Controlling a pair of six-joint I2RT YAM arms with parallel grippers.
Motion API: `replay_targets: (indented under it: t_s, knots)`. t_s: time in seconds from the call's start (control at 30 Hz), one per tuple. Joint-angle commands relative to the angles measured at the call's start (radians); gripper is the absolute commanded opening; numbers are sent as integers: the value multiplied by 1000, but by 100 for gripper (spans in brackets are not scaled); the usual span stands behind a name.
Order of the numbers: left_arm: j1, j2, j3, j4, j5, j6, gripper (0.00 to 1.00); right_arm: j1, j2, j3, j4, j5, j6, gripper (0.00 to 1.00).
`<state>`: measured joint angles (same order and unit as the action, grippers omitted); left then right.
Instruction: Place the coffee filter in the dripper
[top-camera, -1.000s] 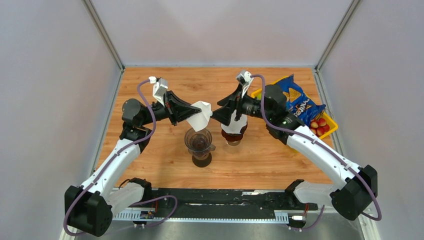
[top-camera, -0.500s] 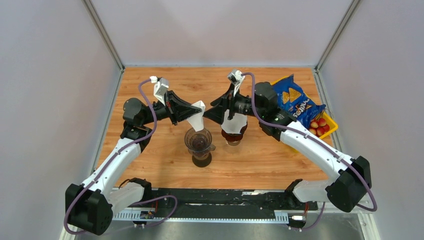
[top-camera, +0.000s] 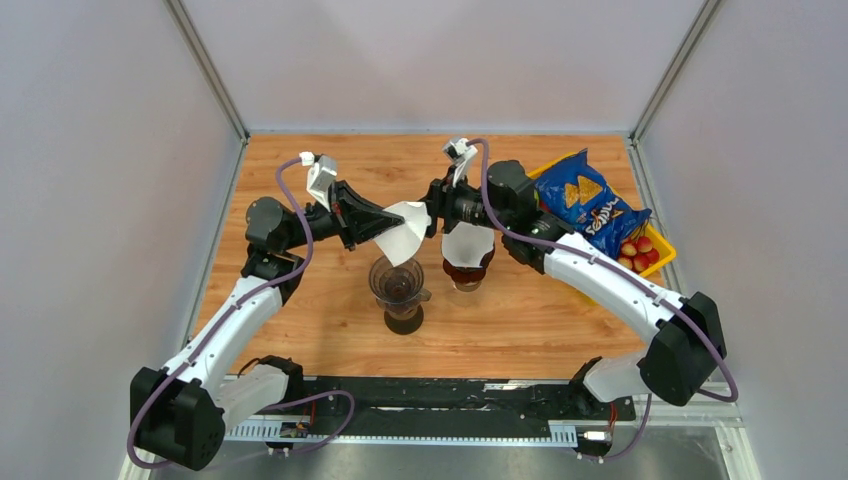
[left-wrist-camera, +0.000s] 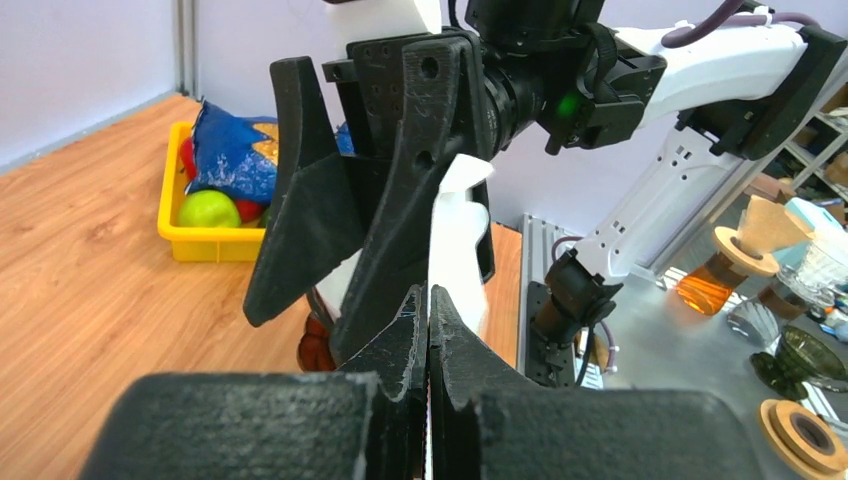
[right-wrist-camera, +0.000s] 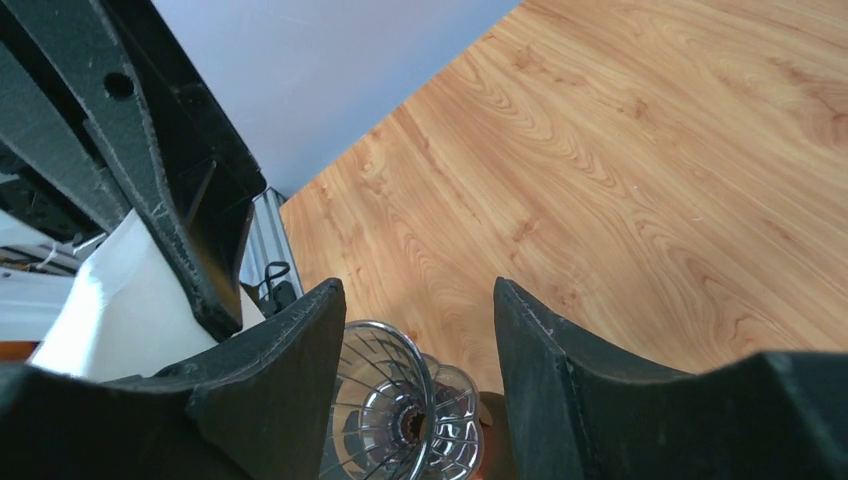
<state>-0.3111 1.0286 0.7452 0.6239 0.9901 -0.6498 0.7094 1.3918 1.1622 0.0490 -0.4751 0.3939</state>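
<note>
My left gripper (top-camera: 388, 222) is shut on a white paper coffee filter (top-camera: 404, 230) and holds it in the air just above the clear glass dripper (top-camera: 397, 279) on its dark stand. In the left wrist view the pads (left-wrist-camera: 410, 330) pinch the filter's thin edge, and the filter (left-wrist-camera: 458, 235) rises beyond them. My right gripper (top-camera: 433, 217) is open and empty, right against the filter's right side. In the right wrist view (right-wrist-camera: 418, 300) the dripper (right-wrist-camera: 400, 410) shows between its fingers, and the filter (right-wrist-camera: 115, 295) lies outside its left finger.
A second dripper with a filter in it (top-camera: 467, 248) stands on a brown vessel right of the glass one, under the right wrist. A yellow bin (top-camera: 655, 262) with a blue chip bag (top-camera: 588, 200) and fruit sits at the right edge.
My right gripper has moved left, from over the second dripper up to the held filter. The left gripper has stayed in place with the filter, which has shifted slightly.
</note>
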Motion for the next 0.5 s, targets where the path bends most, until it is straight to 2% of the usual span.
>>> replay_targets:
  t_s: [0.0,0.23,0.47]
  knots:
    - [-6,-22,7,51,18,-31,0,7,-6,53,72,76,35,59]
    - [-6,-36,10,-2,-17,-16,0,7,-53,25,78,172,33,61]
    - [-6,-66,20,-104,-106,39,0,7,-218,-89,-17,449,-56,75]
